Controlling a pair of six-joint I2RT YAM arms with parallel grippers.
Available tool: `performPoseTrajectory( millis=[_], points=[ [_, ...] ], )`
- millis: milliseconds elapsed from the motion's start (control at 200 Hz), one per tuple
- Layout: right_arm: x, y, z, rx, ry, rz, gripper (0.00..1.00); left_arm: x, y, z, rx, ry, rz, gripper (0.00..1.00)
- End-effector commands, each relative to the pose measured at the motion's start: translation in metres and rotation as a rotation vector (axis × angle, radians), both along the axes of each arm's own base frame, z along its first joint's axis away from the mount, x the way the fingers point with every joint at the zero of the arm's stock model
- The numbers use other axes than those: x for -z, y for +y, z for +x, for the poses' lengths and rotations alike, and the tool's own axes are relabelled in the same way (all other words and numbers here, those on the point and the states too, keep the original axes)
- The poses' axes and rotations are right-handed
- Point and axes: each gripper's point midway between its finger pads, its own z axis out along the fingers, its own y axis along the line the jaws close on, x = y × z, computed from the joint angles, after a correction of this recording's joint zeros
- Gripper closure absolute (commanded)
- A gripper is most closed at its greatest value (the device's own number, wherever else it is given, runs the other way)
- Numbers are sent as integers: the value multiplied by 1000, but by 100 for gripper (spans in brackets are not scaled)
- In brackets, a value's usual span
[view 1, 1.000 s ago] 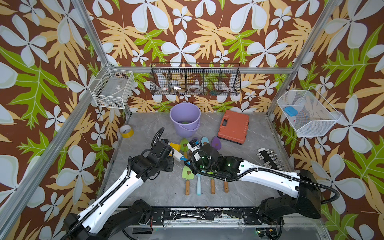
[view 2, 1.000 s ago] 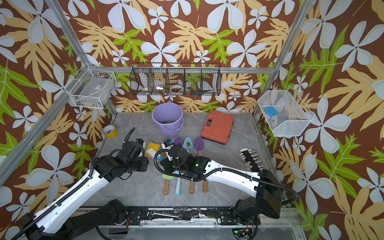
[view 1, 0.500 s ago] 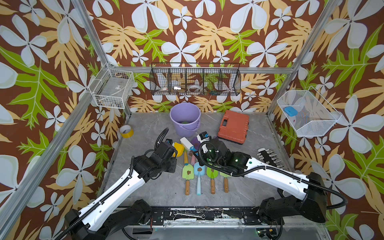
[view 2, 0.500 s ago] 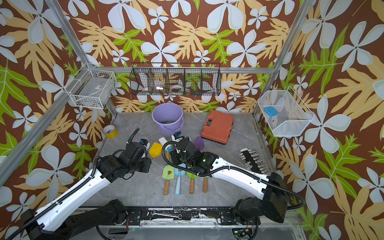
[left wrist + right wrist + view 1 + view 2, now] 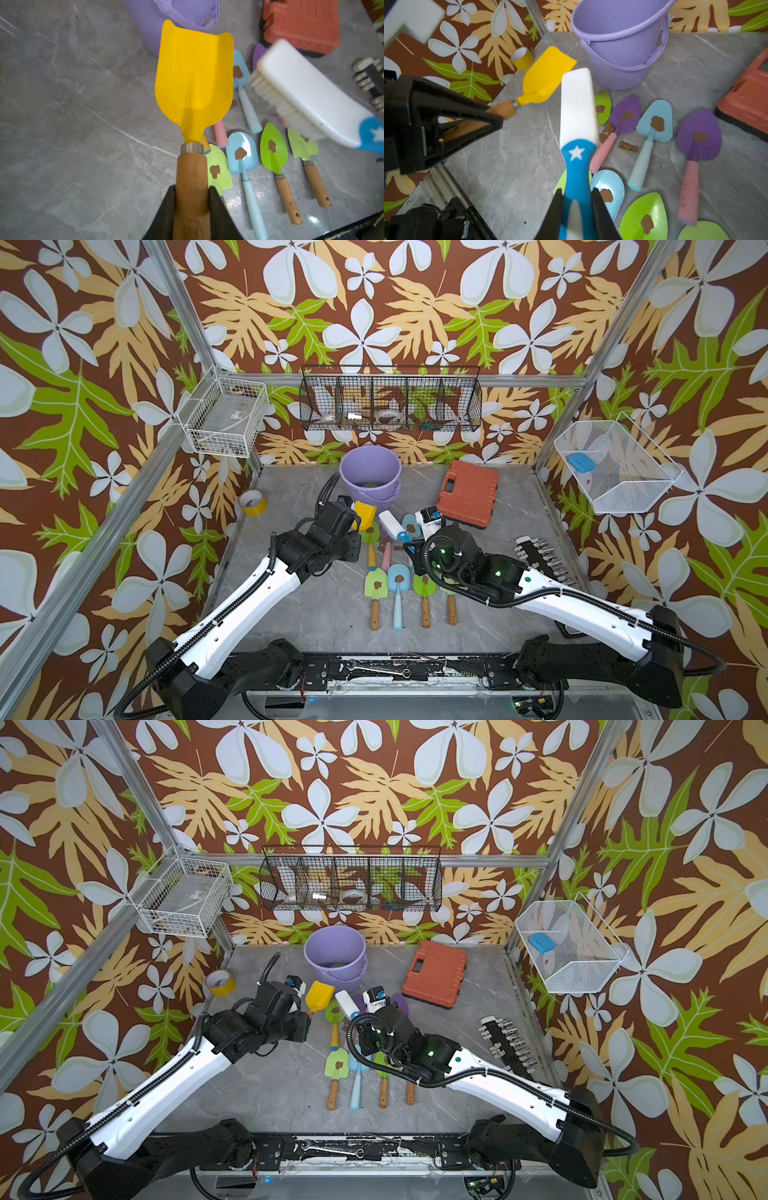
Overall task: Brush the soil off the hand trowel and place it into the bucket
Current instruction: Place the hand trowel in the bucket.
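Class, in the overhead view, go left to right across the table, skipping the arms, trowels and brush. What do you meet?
yellow tape roll → lavender bucket → orange case → black socket rail

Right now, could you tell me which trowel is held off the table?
The yellow trowel: the left gripper grips its wooden handle, while the other trowels lie on the table.
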Motion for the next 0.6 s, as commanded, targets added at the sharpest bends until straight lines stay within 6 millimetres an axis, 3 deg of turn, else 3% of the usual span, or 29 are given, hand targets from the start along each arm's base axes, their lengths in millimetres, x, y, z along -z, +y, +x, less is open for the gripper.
performPoseTrajectory(
  millis=[0, 115, 285, 450, 596],
  points=[
    [-9, -17, 9, 78, -28, 35, 100, -33, -3, 35, -31, -108, -59, 100],
    [-12, -32, 14, 111, -32, 68, 100, -45, 3, 75, -83, -141, -50, 100],
    [-17, -43, 15, 135, -51, 69, 100, -53, -6, 124, -118, -148, -46, 100],
    [-15, -49, 17, 148, -48, 76, 100, -44, -20, 164, -129, -112, -53, 100],
    [-13, -51, 18, 154, -49, 72, 100, -19, -29, 193, -133, -47, -31, 100]
  ],
)
